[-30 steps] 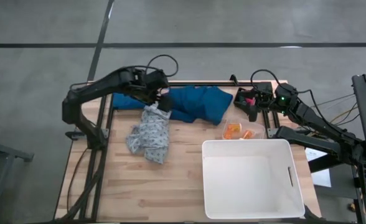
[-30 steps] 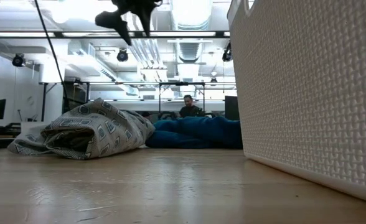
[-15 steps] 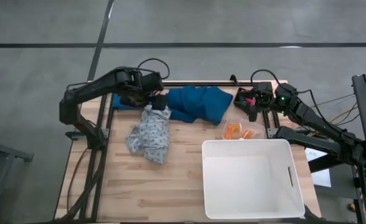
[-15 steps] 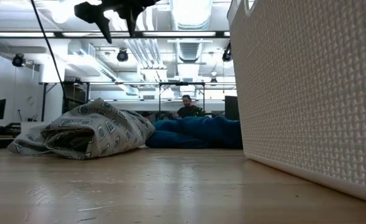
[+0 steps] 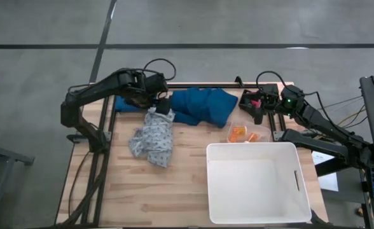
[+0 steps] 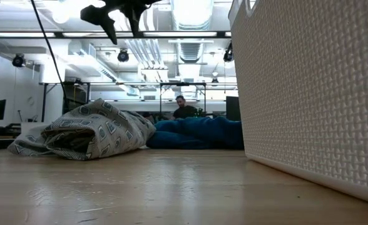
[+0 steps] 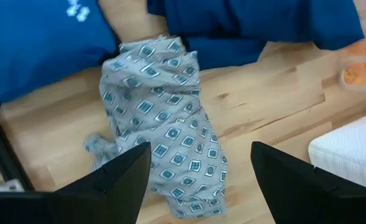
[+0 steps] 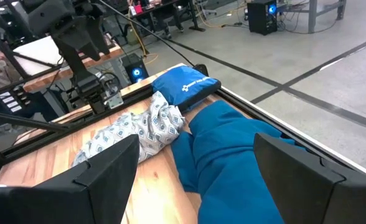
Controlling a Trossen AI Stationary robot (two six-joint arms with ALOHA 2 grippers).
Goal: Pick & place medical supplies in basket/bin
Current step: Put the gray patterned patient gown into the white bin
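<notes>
Two grippers stand with jaws released: the left gripper [image 5: 164,104] hovers over the far end of the patterned garment [image 5: 152,137] (nothing held), beside the teal garment [image 5: 203,105]. Right gripper [image 5: 249,105] waits beyond the white tub [image 5: 257,214], near orange pill bottles [image 5: 243,134].

A wooden table [image 5: 187,184] is set on a grey concrete floor [image 5: 41,70] crossed by dark lines. Beyond the table, ceiling light strips [image 6: 190,12], ducting [image 6: 190,47] and a seated person [image 6: 183,109] at distant desks are seen.
</notes>
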